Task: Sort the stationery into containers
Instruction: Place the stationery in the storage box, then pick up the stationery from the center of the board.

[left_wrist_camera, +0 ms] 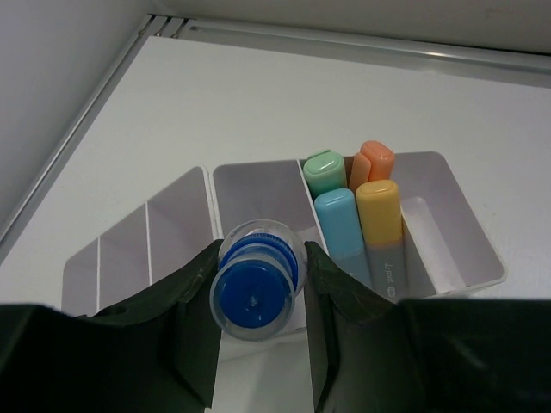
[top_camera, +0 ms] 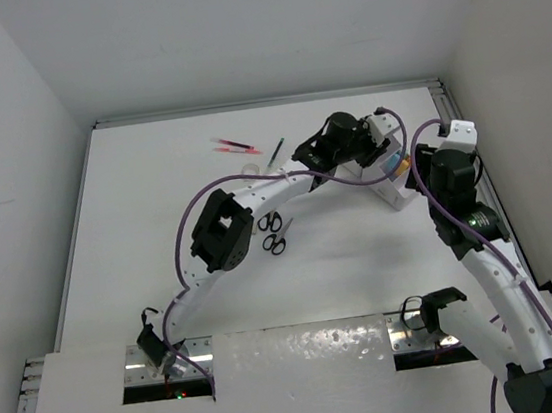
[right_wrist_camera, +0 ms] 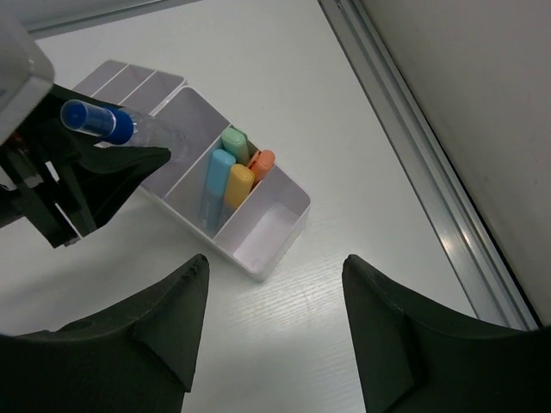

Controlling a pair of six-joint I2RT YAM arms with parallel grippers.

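Partly done, by the look of it. Already standing in one compartment of the white stepped organiser (left_wrist_camera: 448,215), toward the far right corner of the surface (top_camera: 158,231): four pastel capsule-shaped pieces (left_wrist_camera: 336,219), mint, orange, sky blue and yellow, smooth matte plastic with rounded tops. In hand now: the blue-capped bottle (left_wrist_camera: 256,288), a clear round body under a ribbed glossy blue cap, clamped between the jaws of the left gripper (left_wrist_camera: 258,275) and held tilted just above the organiser's near wall, in front of the bare compartment beside the pastel pieces; not yet set down. Right gripper (right_wrist_camera: 275,284) with jaws wide apart and nothing between them, hovering over the surface just beside the organiser's end compartment. Left to sort, judging from the overhead view: thin red pens (top_camera: 234,147) and a dark pen (top_camera: 276,152) near the far edge, plus two black-handled scissors (top_camera: 269,223) around the middle, beside the left arm. Organiser itself hard, thin-walled, rectangular, lilac-tinted inside, stepping down into narrow slots at one end. Any other small items hidden by the arms or too small to tell.
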